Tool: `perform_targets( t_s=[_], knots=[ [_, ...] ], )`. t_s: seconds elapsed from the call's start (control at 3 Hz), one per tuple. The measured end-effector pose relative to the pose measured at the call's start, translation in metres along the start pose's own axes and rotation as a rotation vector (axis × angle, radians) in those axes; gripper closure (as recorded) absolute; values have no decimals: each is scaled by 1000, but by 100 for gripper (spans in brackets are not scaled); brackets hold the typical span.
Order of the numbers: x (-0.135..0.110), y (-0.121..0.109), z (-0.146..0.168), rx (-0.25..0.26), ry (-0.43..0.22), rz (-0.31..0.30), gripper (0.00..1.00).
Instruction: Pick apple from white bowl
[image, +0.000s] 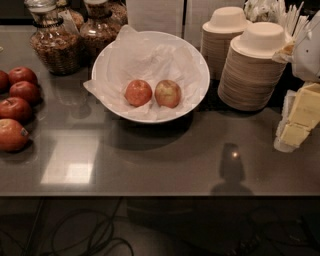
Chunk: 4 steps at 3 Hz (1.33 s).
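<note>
The white bowl (200, 65), wide, shallow and lined with crinkled white paper, stands at the back middle of the grey table. Two apples lie in it side by side. The apple (168, 93), dull red blotched with pale yellow-green, is the right one. A more evenly red-orange apple (138, 92) lies just left of it, close but apart. My gripper (297, 122), white with pale yellow parts, is at the right edge of the view. It hangs above the table well to the right of the bowl and holds nothing that shows.
Several darker red apples (17, 107) lie along the table's left edge. Two stacks of beige disposable bowls (250, 65) stand right of the white bowl, close to my gripper. Glass jars (55, 42) stand at the back left. The table's front edge (150, 194) runs across, with cables on the floor below.
</note>
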<state>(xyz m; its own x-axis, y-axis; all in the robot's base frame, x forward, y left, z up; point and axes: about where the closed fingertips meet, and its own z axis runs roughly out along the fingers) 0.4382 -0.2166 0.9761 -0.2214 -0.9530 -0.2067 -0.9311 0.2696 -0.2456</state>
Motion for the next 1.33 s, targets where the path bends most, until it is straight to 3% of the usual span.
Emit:
perform_targets(
  t_s=[0.33, 1.33],
  knots=[
    [-2, -1, 0, 6, -2, -3, 0],
    [-96, -40, 50, -17, -112, -167, 0]
  ],
)
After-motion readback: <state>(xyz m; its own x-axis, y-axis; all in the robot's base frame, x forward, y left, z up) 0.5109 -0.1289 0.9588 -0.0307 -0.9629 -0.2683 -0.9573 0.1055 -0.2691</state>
